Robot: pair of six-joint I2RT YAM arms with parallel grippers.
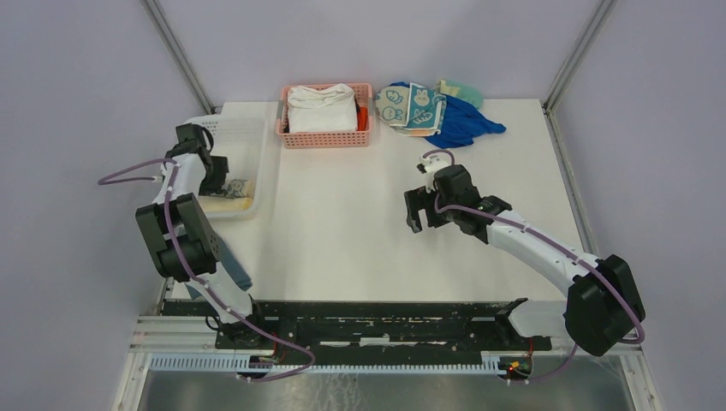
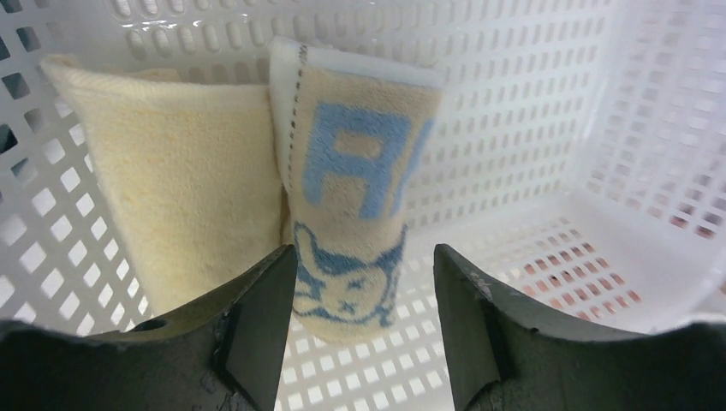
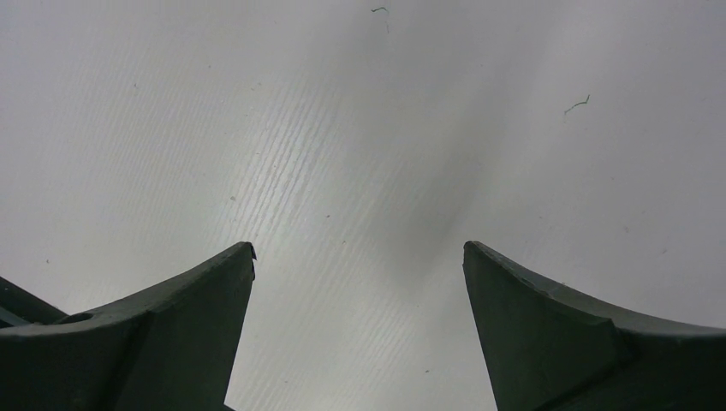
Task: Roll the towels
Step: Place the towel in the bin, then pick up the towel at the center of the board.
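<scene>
In the left wrist view a rolled beige towel (image 2: 360,197) with blue lettering and a blue rabbit face lies in the white basket (image 2: 531,103). A rolled plain yellow towel (image 2: 180,180) lies against its left side. My left gripper (image 2: 365,257) is open. Its jaws stand either side of the beige roll's near end and do not squeeze it. In the top view my left gripper (image 1: 229,187) is down inside the white basket (image 1: 244,137). My right gripper (image 1: 417,210) is open and empty over bare table (image 3: 360,128). A pale towel with rabbit faces (image 1: 409,106) lies at the back.
A pink basket (image 1: 295,139) at the back centre holds a thick white folded cloth (image 1: 323,109). A blue cloth (image 1: 467,124) and a green cloth (image 1: 462,88) lie beside the rabbit-face towel at the back right. Metal frame posts stand at both back corners.
</scene>
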